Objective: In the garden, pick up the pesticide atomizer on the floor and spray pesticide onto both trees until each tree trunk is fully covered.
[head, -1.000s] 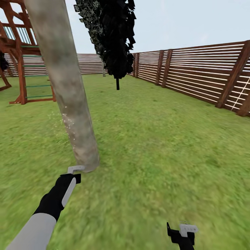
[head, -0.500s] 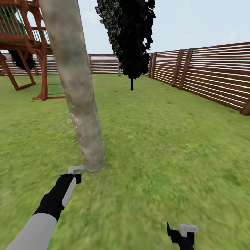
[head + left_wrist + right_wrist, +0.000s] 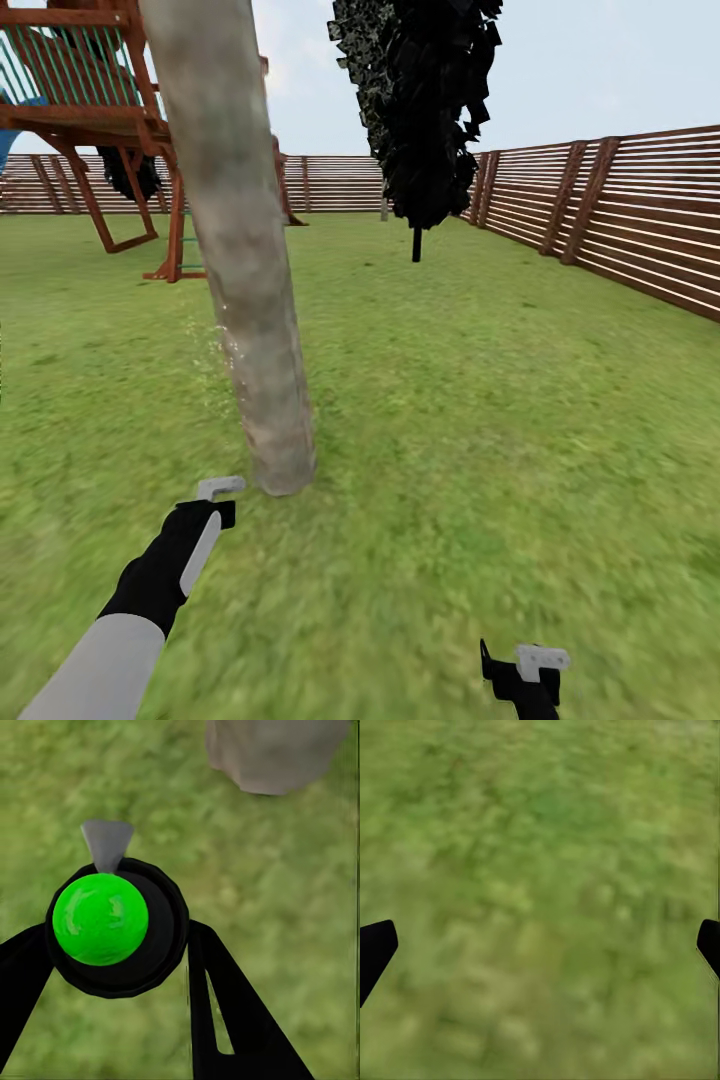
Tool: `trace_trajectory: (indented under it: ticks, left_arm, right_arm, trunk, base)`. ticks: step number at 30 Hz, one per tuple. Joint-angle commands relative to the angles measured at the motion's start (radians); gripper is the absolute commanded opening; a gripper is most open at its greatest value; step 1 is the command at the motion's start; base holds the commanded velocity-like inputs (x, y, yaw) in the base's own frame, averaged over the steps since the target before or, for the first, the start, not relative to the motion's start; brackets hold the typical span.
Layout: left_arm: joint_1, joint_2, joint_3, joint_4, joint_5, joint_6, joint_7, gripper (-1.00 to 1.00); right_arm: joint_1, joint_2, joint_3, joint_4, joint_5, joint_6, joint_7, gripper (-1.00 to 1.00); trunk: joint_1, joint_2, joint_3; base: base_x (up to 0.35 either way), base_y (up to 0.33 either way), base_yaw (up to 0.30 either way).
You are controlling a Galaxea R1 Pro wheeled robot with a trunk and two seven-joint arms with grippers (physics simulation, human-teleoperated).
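Observation:
A thick grey-beige tree trunk (image 3: pixel 250 300) leans up from the lawn just ahead of me, and fine white droplets speckle its left side. My left gripper (image 3: pixel 213 503) hovers close to the trunk's base and is shut on the pesticide atomizer (image 3: pixel 220 488). In the left wrist view the atomizer (image 3: pixel 116 930) is a dark round body with a green top and a grey nozzle, held between the black fingers (image 3: pixel 225 1012), with the trunk's foot (image 3: pixel 274 754) just beyond. My right gripper (image 3: pixel 525 668) hangs low at the right, open over bare grass (image 3: pixel 540 892).
A brown wooden playset (image 3: pixel 90 120) stands behind the trunk to the left. A black-leaved tree with a thin dark trunk (image 3: pixel 425 110) rises further back. A slatted brown fence (image 3: pixel 620 220) runs along the right and the far side. Lawn stretches out on my right.
The whole view has swung to the left, so trunk, black tree and playset sit further right in the picture. Both arms keep their places in the view.

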Motion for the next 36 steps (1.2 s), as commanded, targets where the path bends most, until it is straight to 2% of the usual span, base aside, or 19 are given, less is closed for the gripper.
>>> trace_trajectory:
  ticks: [1,28,34,36]
  left_arm:
    - [0.0,-0.001,0.0,0.0,-0.001,0.0,0.0,-1.0]
    - [0.0,0.002,0.0,0.0,0.001,0.0,0.0,-1.0]
    - [0.001,0.001,0.0,0.003,0.001,-0.001,0.0,-1.0]
    - [0.0,-0.008,-0.009,0.04,-0.004,-0.052,0.004,-1.0]
  right_arm:
    - [0.0,0.0,0.0,0.0,-0.001,0.0,0.0,1.0]
    - [0.0,-0.002,0.0,0.0,-0.001,-0.001,-0.001,1.0]
    - [-0.001,-0.002,0.0,0.0,-0.001,-0.001,-0.002,1.0]
    - [0.0,-0.003,0.0,0.0,-0.001,-0.001,-0.002,1.0]
  trunk:
    - [0.0,0.0,0.0]
    - [0.0,0.0,0.0]
    - [0.0,0.0,0.0]
    - [0.0,0.0,0.0]
  base:
    - [0.086,-0.263,0.05]
    - [0.003,-0.274,0.011]
    - [0.0,-0.187,0.217]
    - [0.0,-0.011,0.147]
